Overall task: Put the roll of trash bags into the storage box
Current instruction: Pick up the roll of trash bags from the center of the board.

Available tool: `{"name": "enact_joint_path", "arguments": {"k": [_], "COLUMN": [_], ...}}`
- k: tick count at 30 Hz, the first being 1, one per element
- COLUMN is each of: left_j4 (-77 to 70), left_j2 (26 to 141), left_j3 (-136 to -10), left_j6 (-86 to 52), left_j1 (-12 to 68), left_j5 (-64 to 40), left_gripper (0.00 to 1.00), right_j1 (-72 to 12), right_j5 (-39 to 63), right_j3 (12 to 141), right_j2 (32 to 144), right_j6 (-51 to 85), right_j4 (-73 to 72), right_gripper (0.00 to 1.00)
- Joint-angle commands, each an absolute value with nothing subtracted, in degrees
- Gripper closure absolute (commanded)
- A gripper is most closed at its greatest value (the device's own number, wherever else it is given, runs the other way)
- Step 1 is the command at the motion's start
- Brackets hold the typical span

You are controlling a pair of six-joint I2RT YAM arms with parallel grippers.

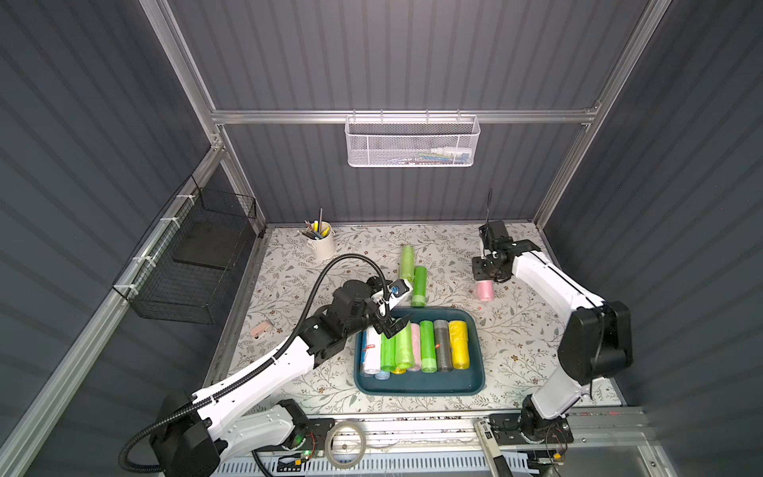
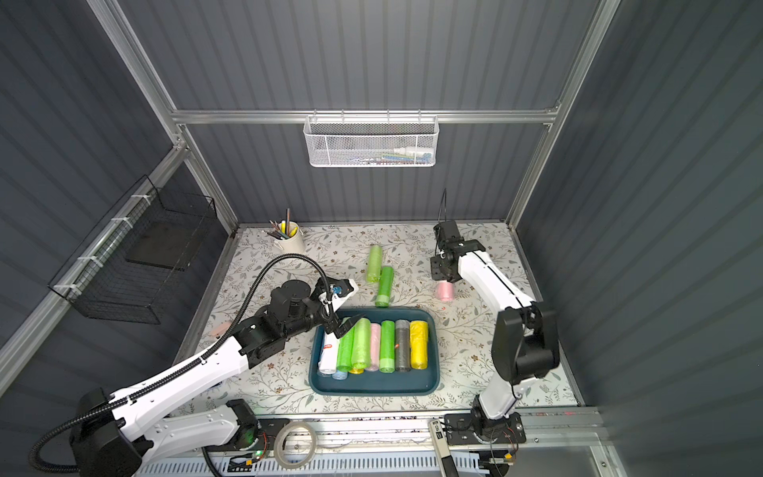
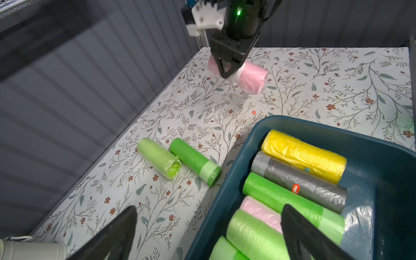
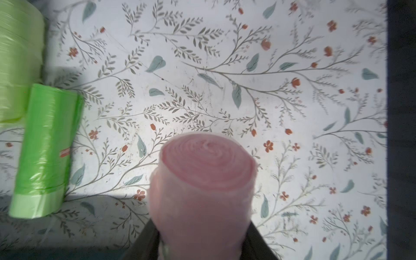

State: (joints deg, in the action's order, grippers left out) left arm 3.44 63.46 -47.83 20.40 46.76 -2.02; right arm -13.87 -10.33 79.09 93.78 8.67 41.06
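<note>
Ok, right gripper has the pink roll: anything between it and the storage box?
Nothing visible. Bare table lies between the pink roll and the storage box. The two green rolls lie to one side, and the open left gripper hovers over the box's far corner.

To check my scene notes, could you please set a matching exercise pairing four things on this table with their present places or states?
Things:
1. pink plastic roll of trash bags
2. yellow plastic roll of trash bags
3. cream cylindrical pen cup
4. left gripper

Places or states:
A. lying in the dark teal plastic storage box
B. open, above the box
C. gripped by the right gripper
D. standing on the floral tabletop

Pairs: 1-C, 2-A, 3-D, 4-B
</note>
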Motion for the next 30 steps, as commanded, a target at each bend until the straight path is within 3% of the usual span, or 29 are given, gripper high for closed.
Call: {"name": "enact_joint_path", "arguments": {"k": [1,8,15,30], "left_j4": [6.6,11.7,15.3,17.9], "left_j2": [63.3,59.0,57.3,58.8], "left_j3": [-50.3,-49.8,-48.9,-50.3], "left_j6": [21.3,28.6,32.9,34.2], "left_j1": [46.4,46.4,46.4,46.2], "left_j5": [-1.6,-9.8,-14.6,-16.5], "left_gripper": [0.00,0.00,0.00,0.00], "right_j1": [-13.9,-14.4,-17.8,-27.0], "right_j5": [-9.4,11.5,21.3,24.0], "right_j3": [77.6,72.7,66.3,54.3], "right_j2": [89.7,79.7,71.1,65.5], "right_j6": [8.5,13.1,18.2,26.5], "right_j4": [43.6,43.9,41.2,31.1], "right_gripper": [0.66,0.66,0.65,0.64]}}
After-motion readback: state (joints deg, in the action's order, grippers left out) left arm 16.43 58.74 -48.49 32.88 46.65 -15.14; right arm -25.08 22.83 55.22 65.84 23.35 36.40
